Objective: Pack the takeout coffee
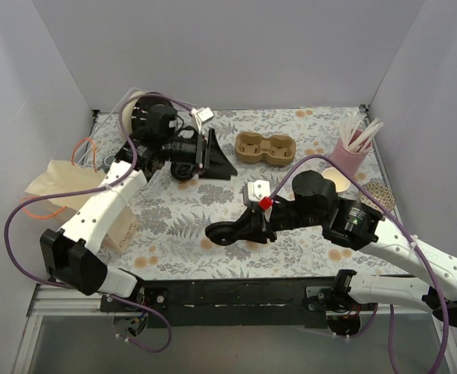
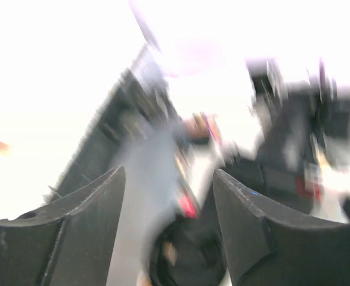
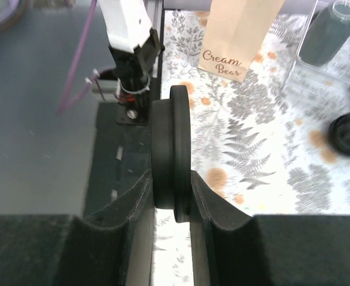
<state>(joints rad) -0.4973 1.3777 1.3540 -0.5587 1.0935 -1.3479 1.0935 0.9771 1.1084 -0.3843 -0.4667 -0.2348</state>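
Lid [image 3: 172, 155] edge-on; left wrist view blurred

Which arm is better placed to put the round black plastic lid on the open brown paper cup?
Right. The right gripper holds the round black plastic lid, and the open brown paper cup stands on its side. The left gripper is open, high over the middle of the table.

Plain pale grey walls [image 1: 236, 47] enclose back, left, right edges. White tablecloth [image 1: 181, 226], grey fern and orange flower print. Black metal rail [image 1: 236, 292] along near edge; grey floor [image 1: 251, 347] beyond.
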